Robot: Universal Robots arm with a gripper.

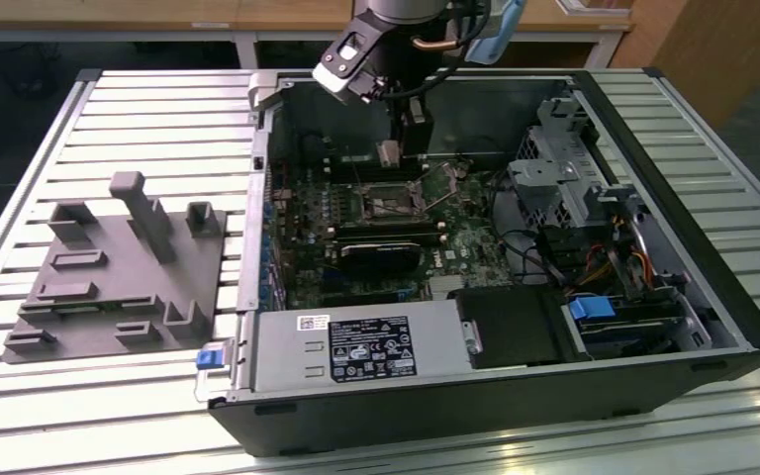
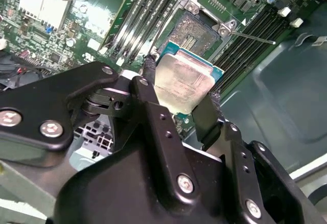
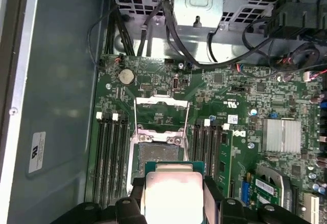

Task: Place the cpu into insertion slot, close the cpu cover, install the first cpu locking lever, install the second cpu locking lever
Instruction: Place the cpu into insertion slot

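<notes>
Nearest my wrist cameras, the fingers (image 2: 204, 119) are closed on two opposite edges of the cpu (image 2: 184, 83), which I see held above the green motherboard (image 3: 240, 150), metal face towards both cameras. Just beyond, the insertion slot (image 3: 158, 151) lies uncovered, its dark centre exposed. Past it, the cpu cover (image 3: 161, 112) stands open. Farther out, the exterior view shows the open computer case (image 1: 697, 297) on the slatted surface (image 1: 116, 109), with a grey fixture (image 1: 116, 277) at that view's left

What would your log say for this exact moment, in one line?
claw: shut on cpu | cpu: held near insertion slot, not seated | cpu cover: open
</notes>
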